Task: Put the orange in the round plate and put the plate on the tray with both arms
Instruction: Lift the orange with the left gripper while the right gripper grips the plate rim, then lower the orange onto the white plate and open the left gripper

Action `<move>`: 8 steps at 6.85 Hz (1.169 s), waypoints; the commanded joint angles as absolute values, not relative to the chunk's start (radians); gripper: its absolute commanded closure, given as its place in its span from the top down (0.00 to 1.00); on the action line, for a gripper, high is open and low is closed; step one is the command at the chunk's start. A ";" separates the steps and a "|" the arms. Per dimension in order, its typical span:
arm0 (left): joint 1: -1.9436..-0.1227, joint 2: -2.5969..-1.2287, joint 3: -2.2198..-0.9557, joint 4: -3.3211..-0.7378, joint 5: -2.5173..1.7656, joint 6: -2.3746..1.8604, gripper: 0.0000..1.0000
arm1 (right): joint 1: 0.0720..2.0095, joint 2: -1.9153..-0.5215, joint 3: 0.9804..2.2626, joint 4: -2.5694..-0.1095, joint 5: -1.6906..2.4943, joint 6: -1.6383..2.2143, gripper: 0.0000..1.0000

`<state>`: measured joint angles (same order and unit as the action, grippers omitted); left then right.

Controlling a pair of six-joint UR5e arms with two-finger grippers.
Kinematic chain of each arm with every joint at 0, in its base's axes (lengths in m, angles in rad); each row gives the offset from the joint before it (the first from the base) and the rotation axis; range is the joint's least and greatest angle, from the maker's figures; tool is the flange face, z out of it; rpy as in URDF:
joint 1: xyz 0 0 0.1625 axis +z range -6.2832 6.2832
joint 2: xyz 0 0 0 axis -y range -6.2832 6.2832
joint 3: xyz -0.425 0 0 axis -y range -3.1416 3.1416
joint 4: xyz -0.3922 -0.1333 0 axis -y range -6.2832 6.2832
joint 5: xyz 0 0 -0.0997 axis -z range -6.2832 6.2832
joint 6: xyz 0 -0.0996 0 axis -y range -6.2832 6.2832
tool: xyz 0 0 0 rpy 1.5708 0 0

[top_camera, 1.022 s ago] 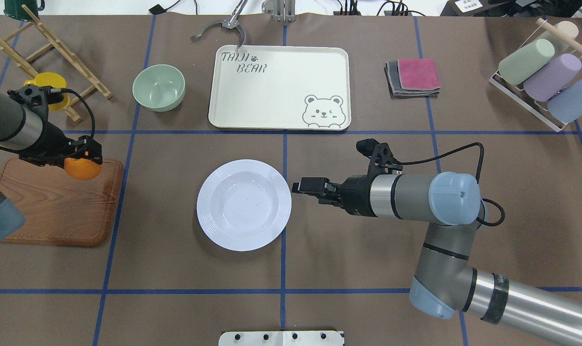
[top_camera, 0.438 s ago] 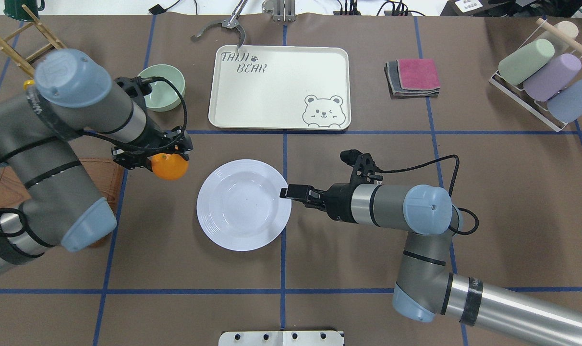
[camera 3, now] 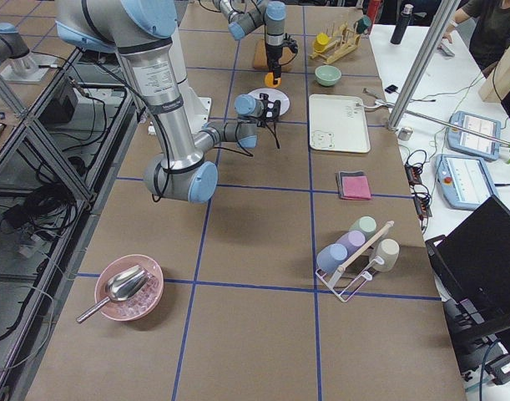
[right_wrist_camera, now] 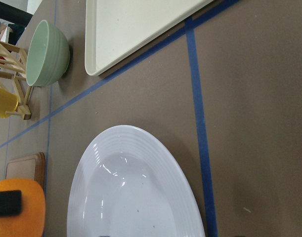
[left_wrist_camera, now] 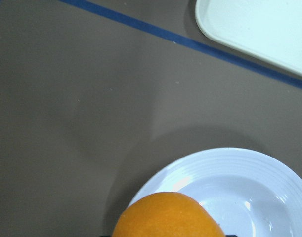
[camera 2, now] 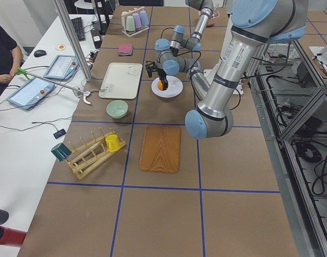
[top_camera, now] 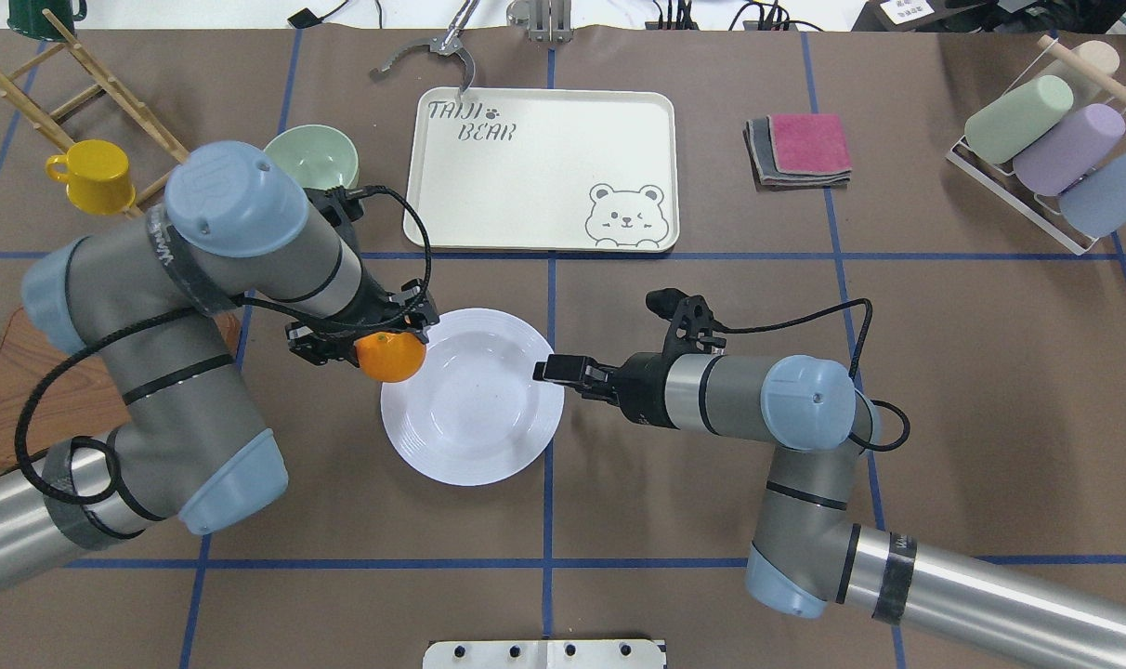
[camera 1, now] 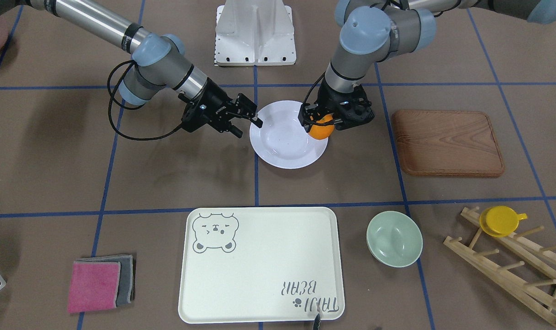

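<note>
Gripping the orange [top_camera: 391,360] in the left pincer [top_camera: 388,347], jaws closed on its sides, and hanging it above the left rim of the round plate [top_camera: 470,413], not yet resting in it. Finding that plate mid-tabletop, with the tray [top_camera: 544,158] well apart toward the far edge. Holding the right pincer [top_camera: 546,369] agape at the plate's right rim, grasping nothing; touching or not, impossible to tell. Judging the orange light, firm and prone to rolling, so favouring a low release into the well. Judging the plate stiff, glossy, slippery and breakable, so favouring pinches on its wide ridged rim at opposite sides.
</note>
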<state>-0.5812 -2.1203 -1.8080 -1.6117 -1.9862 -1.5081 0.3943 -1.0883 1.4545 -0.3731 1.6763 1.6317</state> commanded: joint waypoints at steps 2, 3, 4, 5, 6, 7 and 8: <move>-0.535 -2.183 -1.744 -1.620 -1.960 -1.565 0.76 | 0.394 -1.069 1.427 -0.370 1.675 1.632 0.87; -0.535 -2.178 -1.743 -1.621 -1.960 -1.562 0.78 | 0.394 -1.068 1.425 -0.370 1.675 1.632 0.86; -0.535 -2.178 -1.740 -1.621 -1.930 -1.559 0.92 | 0.394 -1.068 1.425 -0.371 1.675 1.632 0.85; -0.537 -2.177 -1.743 -1.621 -1.919 -1.555 0.97 | 0.394 -1.068 1.424 -0.374 1.675 1.631 0.79; -0.538 -2.174 -1.744 -1.621 -1.917 -1.555 0.97 | 0.393 -1.066 1.419 -0.377 1.677 1.631 0.77; -0.540 -2.172 -1.749 -1.620 -1.917 -1.551 0.97 | 0.393 -1.033 1.379 -0.377 1.677 1.631 0.75; -0.548 -2.171 -1.755 -1.618 -1.919 -1.527 0.97 | 0.388 -1.019 1.365 -0.376 1.677 1.629 0.75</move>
